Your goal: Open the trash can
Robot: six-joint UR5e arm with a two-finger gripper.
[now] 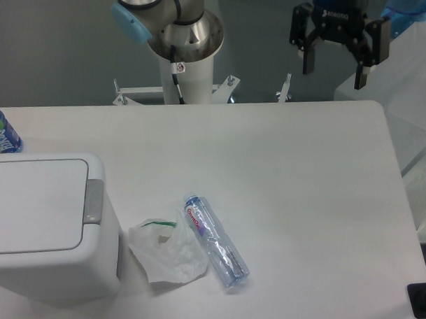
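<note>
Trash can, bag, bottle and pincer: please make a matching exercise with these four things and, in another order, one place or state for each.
Things:
1. trash can
2. plastic bag
3. clear bottle
4. pincer

Places or states:
A. lying on its side, right of the bag
B. open, up beyond the table's far edge
C. lid closed, at the left
D. crumpled, between can and bottle

Pairs: 1-C, 2-D, 3-A, 4-B
</note>
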